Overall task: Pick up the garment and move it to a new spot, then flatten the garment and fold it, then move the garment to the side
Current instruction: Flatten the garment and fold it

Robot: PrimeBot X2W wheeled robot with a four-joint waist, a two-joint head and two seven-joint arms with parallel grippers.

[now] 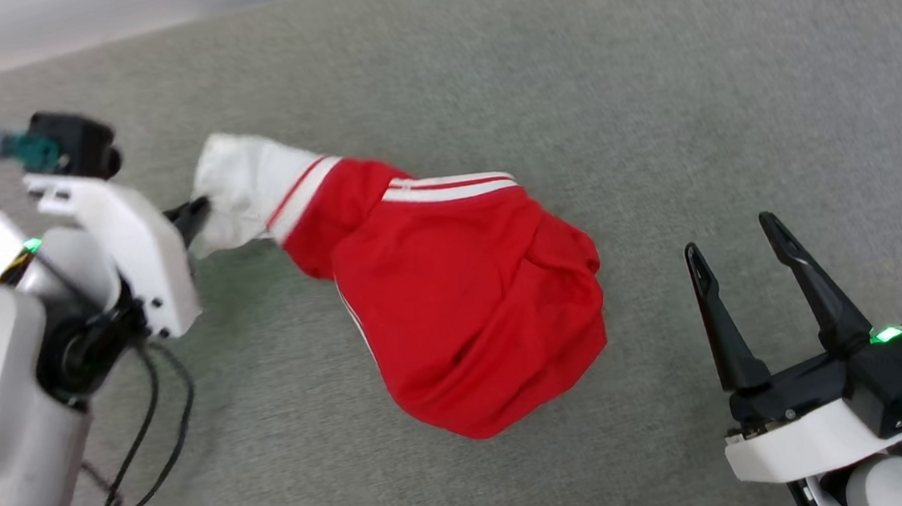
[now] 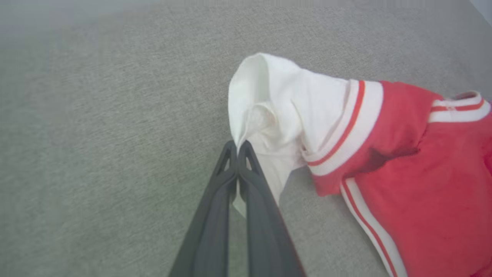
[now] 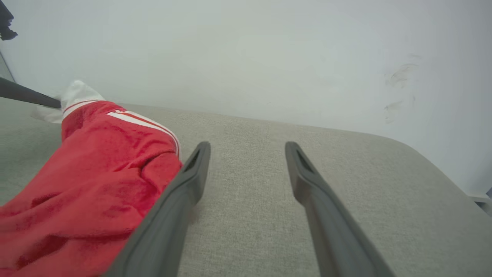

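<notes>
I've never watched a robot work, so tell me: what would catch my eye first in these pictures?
A bright red jersey shirt lies crumpled in the middle of a grey fabric surface. The left gripper is shut on its white sleeve at the shirt's left end. The right gripper stands open at the lower right of the head view, to the right of the shirt.

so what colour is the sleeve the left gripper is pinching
The sleeve is white, with red-and-white striped trim; clearest in the left wrist view.
</notes>
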